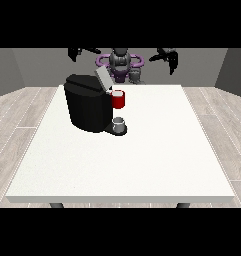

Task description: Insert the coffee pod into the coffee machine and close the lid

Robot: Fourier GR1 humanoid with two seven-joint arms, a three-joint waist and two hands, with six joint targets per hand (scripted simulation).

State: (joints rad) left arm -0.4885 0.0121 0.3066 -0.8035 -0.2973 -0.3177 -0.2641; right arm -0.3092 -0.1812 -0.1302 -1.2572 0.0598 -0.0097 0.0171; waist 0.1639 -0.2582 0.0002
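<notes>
The black coffee machine [87, 107] stands on the left half of the white table [157, 160], with its grey lid [103, 78] tilted up and open. A red thing at the machine [118, 99] sits under the lid at its front. A grey cup [120, 125] rests on the machine's base. Behind the table's far edge shows part of the robot's own grey leg [136, 75]. Both hands are raised above the far edge and hold nothing: the hand at the view's left [78, 52] and the hand at the view's right [168, 56], fingers spread.
The robot's torso [120, 62] stands behind the table's far edge. Wooden floor surrounds the table on all sides.
</notes>
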